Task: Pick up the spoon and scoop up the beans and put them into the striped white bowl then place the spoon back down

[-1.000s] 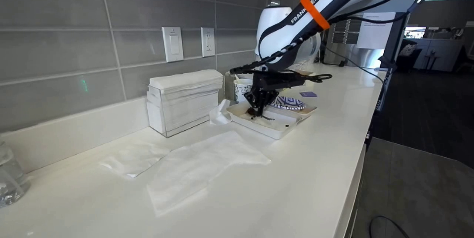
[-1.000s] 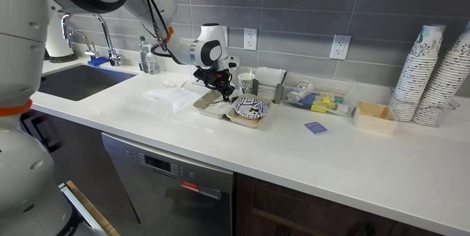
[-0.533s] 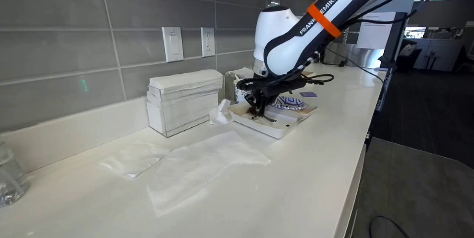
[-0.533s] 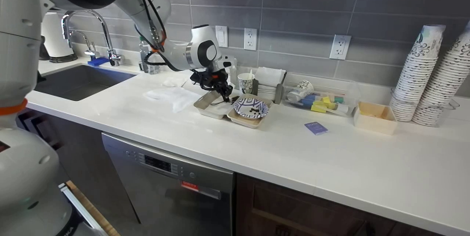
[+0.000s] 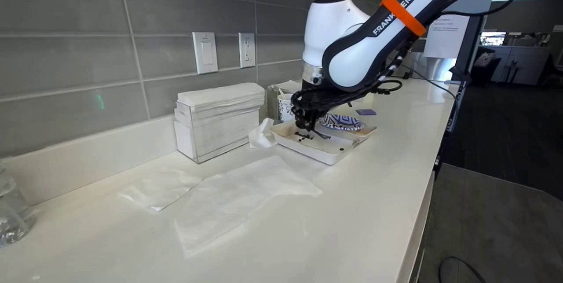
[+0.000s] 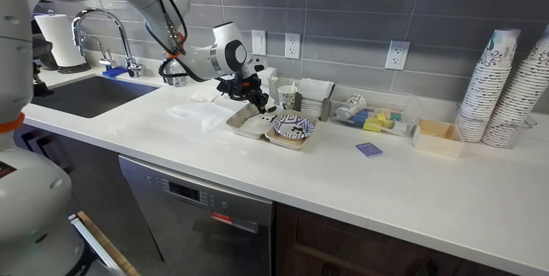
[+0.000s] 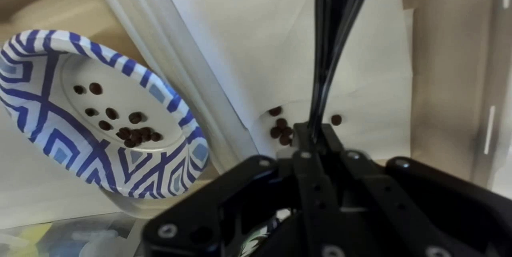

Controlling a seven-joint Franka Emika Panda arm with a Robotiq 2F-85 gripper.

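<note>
Ok so the gripper is pinching the spoon by its handle
From where I'm standing, left to right: it's hanging over the papered half of the box, loose beans are lying just below, and the bowl is sitting in the other half, holding more.

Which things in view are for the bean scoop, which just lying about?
Job: black spoon, gripper, brown beans, blue-striped white bowl, clamshell container

Lying about: stacked paper cups, single paper cup, purple card, loose white napkins, napkin stack, beige box
</note>
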